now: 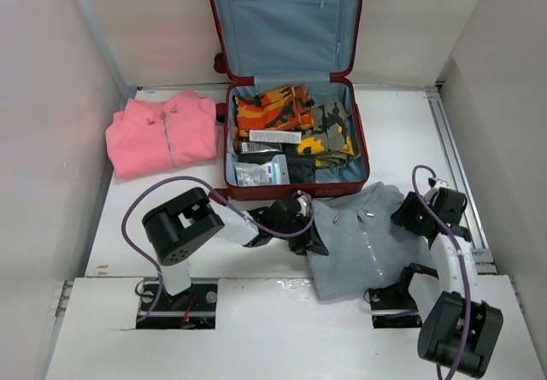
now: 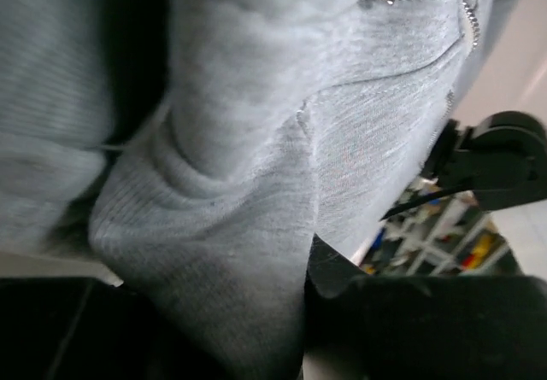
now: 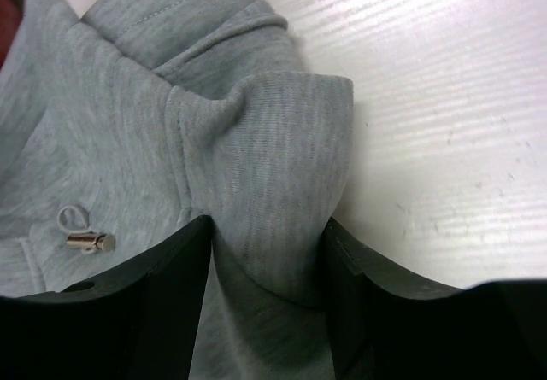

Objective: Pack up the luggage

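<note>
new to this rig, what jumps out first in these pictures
The open dark-red luggage stands out at the far centre, holding camouflage clothes and packets. A pink top lies left of it. Nearer, the left gripper pinches a side of a grey sweatshirt in front of it, and the right gripper is part open around a fold of it.

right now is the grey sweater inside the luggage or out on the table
Out. The grey sweater lies on the table, in front of the open luggage and outside its red rim.

Robot lab, white walled-in table (image 1: 402, 128)
</note>
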### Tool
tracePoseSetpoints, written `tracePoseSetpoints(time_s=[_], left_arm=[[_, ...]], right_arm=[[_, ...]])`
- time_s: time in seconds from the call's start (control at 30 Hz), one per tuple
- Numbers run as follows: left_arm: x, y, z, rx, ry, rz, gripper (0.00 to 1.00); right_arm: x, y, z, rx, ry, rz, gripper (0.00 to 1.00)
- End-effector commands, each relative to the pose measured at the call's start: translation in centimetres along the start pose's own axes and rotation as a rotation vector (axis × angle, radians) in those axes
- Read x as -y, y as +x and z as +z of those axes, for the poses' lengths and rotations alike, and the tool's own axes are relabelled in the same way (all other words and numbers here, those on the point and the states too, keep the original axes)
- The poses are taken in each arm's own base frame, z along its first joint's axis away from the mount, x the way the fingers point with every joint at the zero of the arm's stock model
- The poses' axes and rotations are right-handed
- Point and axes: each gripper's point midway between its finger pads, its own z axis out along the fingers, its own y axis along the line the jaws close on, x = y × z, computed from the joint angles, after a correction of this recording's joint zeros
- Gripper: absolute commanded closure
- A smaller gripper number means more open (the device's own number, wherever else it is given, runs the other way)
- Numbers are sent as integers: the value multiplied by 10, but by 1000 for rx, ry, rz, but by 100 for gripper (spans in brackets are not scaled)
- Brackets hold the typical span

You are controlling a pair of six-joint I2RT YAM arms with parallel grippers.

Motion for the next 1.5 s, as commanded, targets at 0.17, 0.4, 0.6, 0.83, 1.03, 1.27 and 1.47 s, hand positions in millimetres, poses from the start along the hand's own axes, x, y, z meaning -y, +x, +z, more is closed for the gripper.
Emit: tracePoseSetpoints(time_s=[0.17, 0.4, 0.6, 0.83, 1.03, 1.27, 1.47], left_arm=[[27, -16, -23, -65, -212, 456, 100], [21, -2, -34, -213, -398, 751, 100], [111, 8, -40, -104, -329, 1088, 100], [156, -36, -41, 30, -412, 1258, 100], [182, -70, -52, 145, -508, 1402, 100], [237, -174, -80, 308, -486, 1313, 100], [253, -256, -147, 494, -466, 1213, 100]], right_arm=[[-24, -53, -80, 0, 61, -86, 40], [-46, -104, -141, 122, 77, -181, 39], [-55, -112, -161, 150, 67, -221, 39], [-65, -118, -183, 214, 50, -250, 39], [-66, -119, -191, 226, 61, -271, 38], [-60, -106, -187, 197, 74, -282, 38], [-47, -90, -184, 156, 120, -289, 38]])
